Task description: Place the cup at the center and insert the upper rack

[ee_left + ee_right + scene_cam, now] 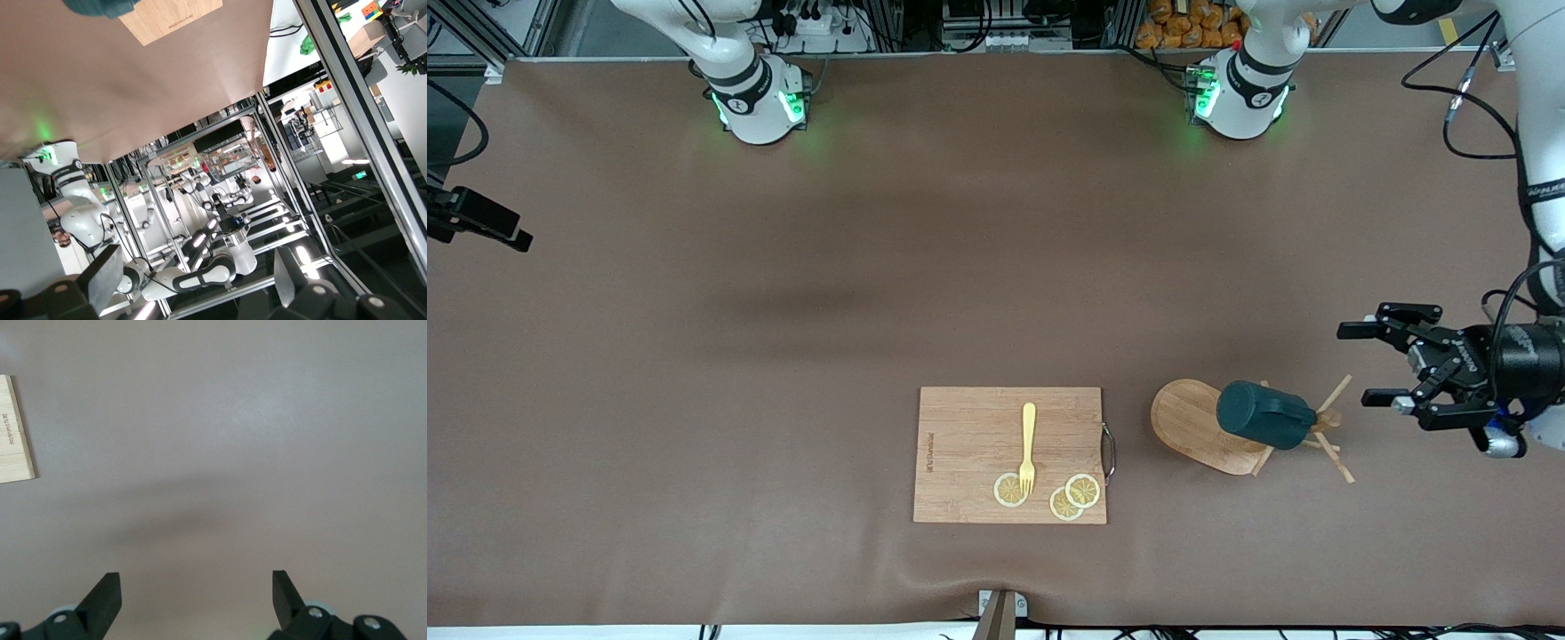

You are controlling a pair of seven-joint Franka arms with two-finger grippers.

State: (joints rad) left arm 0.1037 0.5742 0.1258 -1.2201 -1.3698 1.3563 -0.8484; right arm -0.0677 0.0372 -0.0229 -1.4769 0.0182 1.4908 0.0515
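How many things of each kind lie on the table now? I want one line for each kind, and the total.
Cutting board: 1
Fork: 1
Lemon slices: 3
Cup: 1
Mug tree rack: 1
Total: 7

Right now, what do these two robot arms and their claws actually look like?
Both are glossy white, rounded arms with black joint bands and green lights glowing at their bases. The left gripper is a black, angular two-finger claw with black cables looping above it. The right gripper shows only two dark wedge-shaped fingertips.
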